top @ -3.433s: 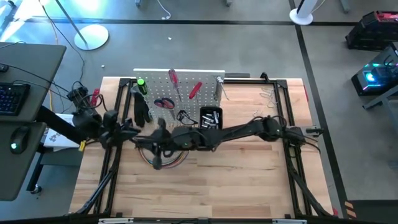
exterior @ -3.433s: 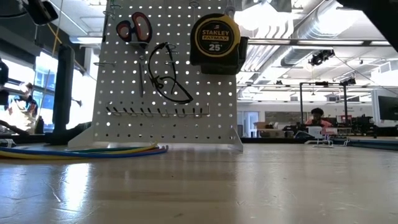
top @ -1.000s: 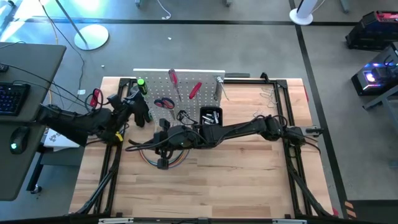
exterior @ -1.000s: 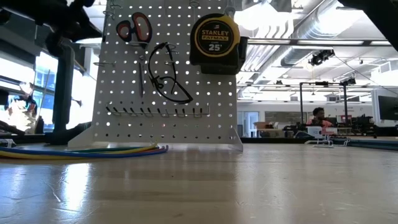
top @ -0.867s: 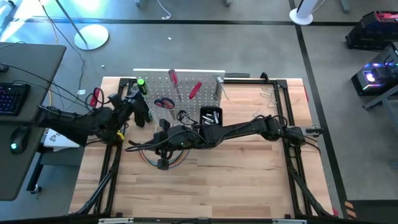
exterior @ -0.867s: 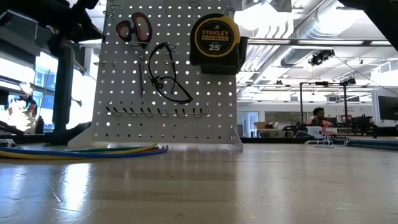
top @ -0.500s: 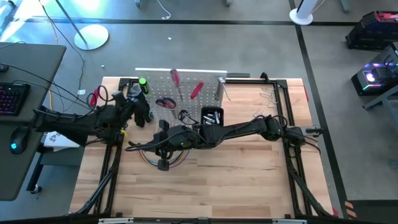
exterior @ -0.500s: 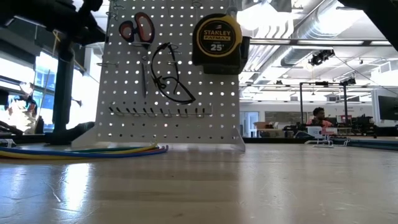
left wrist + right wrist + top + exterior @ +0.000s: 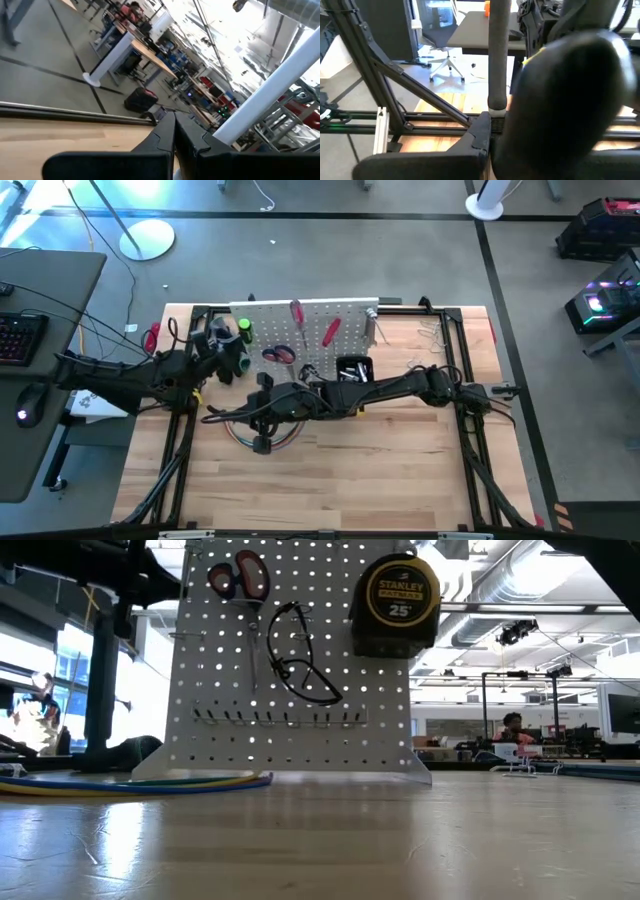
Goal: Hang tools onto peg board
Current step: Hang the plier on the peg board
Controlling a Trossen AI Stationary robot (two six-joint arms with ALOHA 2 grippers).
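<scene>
The white peg board [image 9: 320,315] stands at the table's far side, with its lower part in the low view [image 9: 300,755]. On it hang red-handled scissors [image 9: 279,353] [image 9: 240,575], red screwdrivers [image 9: 297,312], a green-handled one [image 9: 243,330], a yellow tape measure [image 9: 400,598], and a black bin [image 9: 353,370]. My left gripper [image 9: 214,350] [image 9: 173,135] is shut at the board's left end. My right gripper [image 9: 258,402] [image 9: 487,145] is shut in front of the board, above the coloured cables. My left gripper, fingers shut and about level, comes at the peg board's left end from the table's left. A white edge [image 9: 260,105] runs close beside its fingers [image 9: 192,142]. The arm hides the point of touch in the high view, so I cannot tell which finger side meets the board. My right gripper: I cannot tell whether it touches anything; a grey upright rod [image 9: 498,60] ends just past its fingertips.
A curved bundle of coloured cables [image 9: 262,435] [image 9: 140,782] lies in front of the board. A black metal frame [image 9: 462,350] borders the table. Small wire clamps [image 9: 432,332] lie at the far right. Bare wood [image 9: 330,480] fills the near half. A person sits far behind [image 9: 512,728].
The peg board, with its tools, has slid along the table toward the right edge, mostly in the last half second. My left gripper has followed at its left end and has turned at the wrist. My right arm has sunk a little and turned slightly at the gripper.
</scene>
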